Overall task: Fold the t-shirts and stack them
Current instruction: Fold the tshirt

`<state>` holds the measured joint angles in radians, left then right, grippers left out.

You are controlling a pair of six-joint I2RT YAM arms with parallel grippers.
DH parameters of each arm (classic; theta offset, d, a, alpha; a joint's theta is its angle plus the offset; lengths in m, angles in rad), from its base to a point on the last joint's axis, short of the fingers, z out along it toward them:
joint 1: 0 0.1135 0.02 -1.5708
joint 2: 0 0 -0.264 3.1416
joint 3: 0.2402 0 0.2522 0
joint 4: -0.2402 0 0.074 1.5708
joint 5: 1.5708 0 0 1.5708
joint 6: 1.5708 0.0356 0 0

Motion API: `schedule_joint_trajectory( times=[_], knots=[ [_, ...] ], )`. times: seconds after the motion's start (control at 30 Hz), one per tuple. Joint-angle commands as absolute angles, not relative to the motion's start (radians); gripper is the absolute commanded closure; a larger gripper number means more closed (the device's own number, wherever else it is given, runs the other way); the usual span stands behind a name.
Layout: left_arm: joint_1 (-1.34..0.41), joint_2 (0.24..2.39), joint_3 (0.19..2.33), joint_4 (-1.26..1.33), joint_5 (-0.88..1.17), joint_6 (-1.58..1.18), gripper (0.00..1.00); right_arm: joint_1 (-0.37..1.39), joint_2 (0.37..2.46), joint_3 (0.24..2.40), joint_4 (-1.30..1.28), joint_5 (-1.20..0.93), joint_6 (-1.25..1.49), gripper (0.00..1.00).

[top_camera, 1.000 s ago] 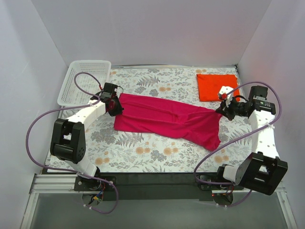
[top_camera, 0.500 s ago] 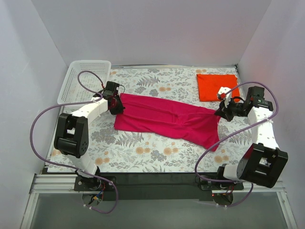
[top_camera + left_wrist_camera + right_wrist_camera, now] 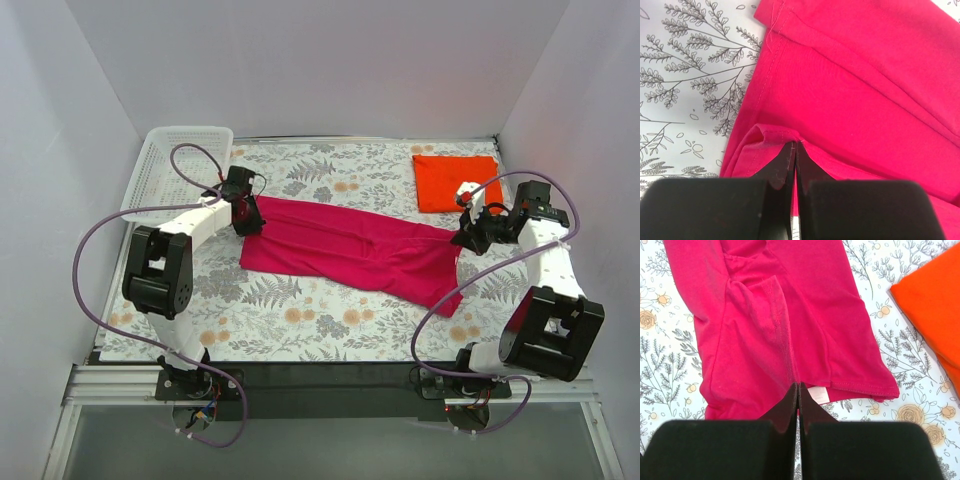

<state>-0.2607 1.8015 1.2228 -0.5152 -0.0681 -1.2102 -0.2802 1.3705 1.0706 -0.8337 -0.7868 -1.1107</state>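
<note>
Magenta shirt point(image 3: 350, 245) clenched by left claw point(image 3: 795, 148) and right claw point(image 3: 798, 388); pinched edges hidden.

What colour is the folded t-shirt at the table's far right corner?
Plain orange-red. The folded t-shirt shows best in the top external view.

The pink shirt point(image 3: 350, 245) is lying stretched out long across the middle of the table point(image 3: 300, 320). It's looking folded lengthwise into a narrow band and is running at a slant from back-left to front-right. Its right end is flaring out wider toward the front, with a few creases showing. The orange shirt point(image 3: 455, 182) is sitting folded into a neat flat rectangle in the far right corner, near the pink one's right end but not touching it.
</note>
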Motion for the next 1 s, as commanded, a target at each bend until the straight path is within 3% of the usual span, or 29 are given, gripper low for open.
schedule_joint_trajectory(
  times=[0.0, 0.97],
  knots=[
    [-0.267, 1.793, 1.264, -0.506, -0.094, -1.195, 1.0, -0.284, 1.382, 1.066, -0.798, -0.776, -1.072, 0.99],
    [-0.298, 1.844, 1.296, -0.485, -0.149, -1.161, 1.0, -0.247, 1.466, 1.137, -0.792, -0.784, -1.035, 0.99]
  ],
)
